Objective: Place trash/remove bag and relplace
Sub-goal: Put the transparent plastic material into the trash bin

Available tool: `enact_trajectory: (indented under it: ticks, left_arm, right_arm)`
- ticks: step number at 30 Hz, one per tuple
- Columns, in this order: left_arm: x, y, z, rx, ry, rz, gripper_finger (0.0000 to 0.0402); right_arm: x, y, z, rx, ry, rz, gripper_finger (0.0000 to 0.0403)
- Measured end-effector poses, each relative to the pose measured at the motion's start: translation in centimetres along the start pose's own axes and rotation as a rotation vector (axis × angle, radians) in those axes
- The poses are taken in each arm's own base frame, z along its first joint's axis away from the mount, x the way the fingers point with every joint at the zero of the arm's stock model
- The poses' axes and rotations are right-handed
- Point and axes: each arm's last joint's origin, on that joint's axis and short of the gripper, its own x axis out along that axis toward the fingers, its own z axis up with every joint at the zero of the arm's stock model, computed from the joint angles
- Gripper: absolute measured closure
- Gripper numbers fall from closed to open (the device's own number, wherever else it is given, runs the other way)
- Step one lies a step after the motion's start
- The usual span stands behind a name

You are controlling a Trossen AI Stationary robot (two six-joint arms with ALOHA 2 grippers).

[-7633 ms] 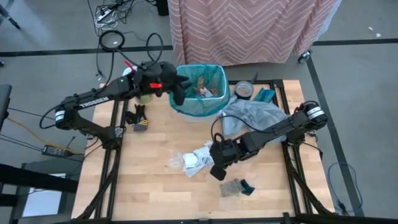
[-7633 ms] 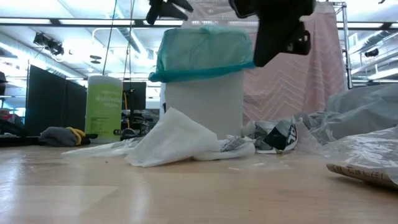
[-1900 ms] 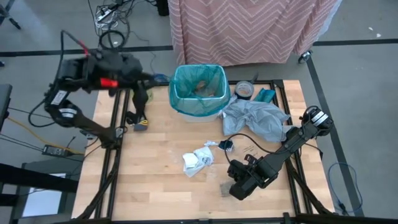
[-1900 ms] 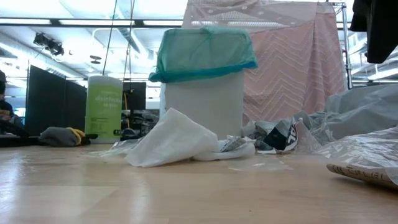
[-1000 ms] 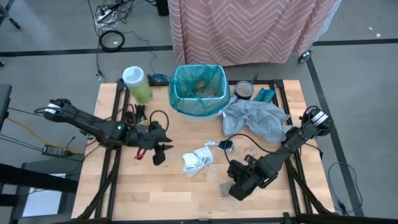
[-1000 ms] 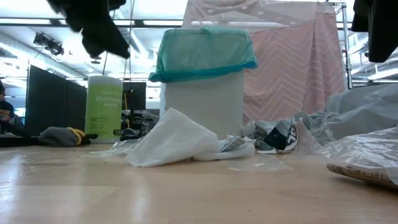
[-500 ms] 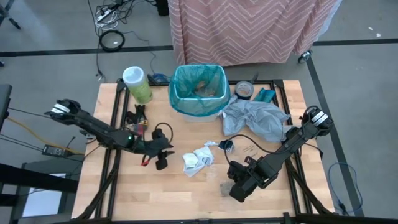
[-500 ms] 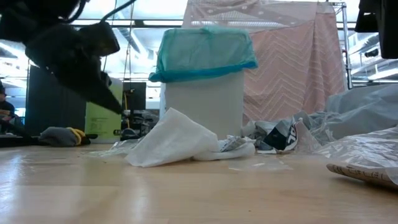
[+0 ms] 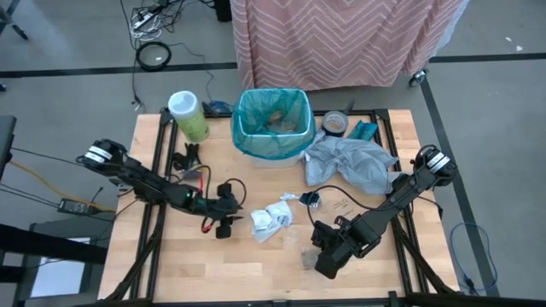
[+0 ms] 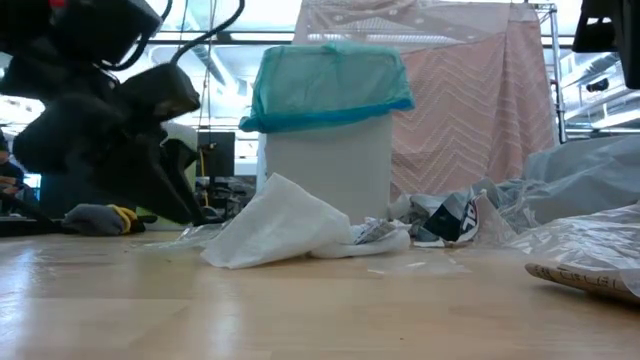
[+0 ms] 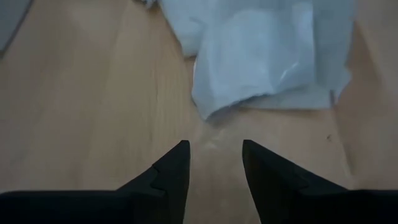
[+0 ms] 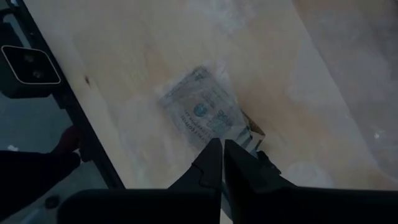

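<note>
The right gripper [image 9: 327,256] sits low over the near right part of the table [image 9: 256,260], jaws closed together and holding nothing; directly beneath its tips lies a clear packet [image 12: 202,115] flat on the wood. The left gripper [image 9: 224,223] is down near the table surface at left of centre, its jaws partly open with bare wood showing between the fingers [image 11: 171,171]; they grip nothing. Just beyond its tips lies a crumpled white wrapper [image 9: 271,219], close but not touching. A small dark scrap [image 9: 308,199] lies a little farther back, right of the wrapper. A grey bag [image 9: 351,165] is spread on the right half of the table. At the far edge stands the white bin [image 10: 328,165], upright, with the teal liner [image 9: 271,124] folded over its rim; brown litter [image 9: 280,120] rests inside. A green canister [image 9: 188,115] stands to the left of the bin, a tape roll [image 9: 334,124] to its right.
</note>
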Motion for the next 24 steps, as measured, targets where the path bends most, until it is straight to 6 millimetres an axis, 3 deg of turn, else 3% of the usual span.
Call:
enact_trajectory:
  ticks: [8, 13, 24]
  left_arm:
    - [1.5, -0.3, -1.0, 0.027, 0.040, 0.010, 0.0225]
    - [2.1, -0.4, -1.4, 0.011, 0.057, 0.015, 0.0236]
    - [2.2, -0.6, -1.3, -0.125, 0.046, -0.006, 0.0392]
  right_arm:
    - [0.0, 0.1, 0.0, 0.001, -0.002, 0.007, 0.0391]
    - [0.0, 0.3, 0.1, 0.007, -0.009, 0.029, 0.0394]
    - [0.0, 0.3, 0.1, 0.017, -0.008, 0.035, 0.0399]
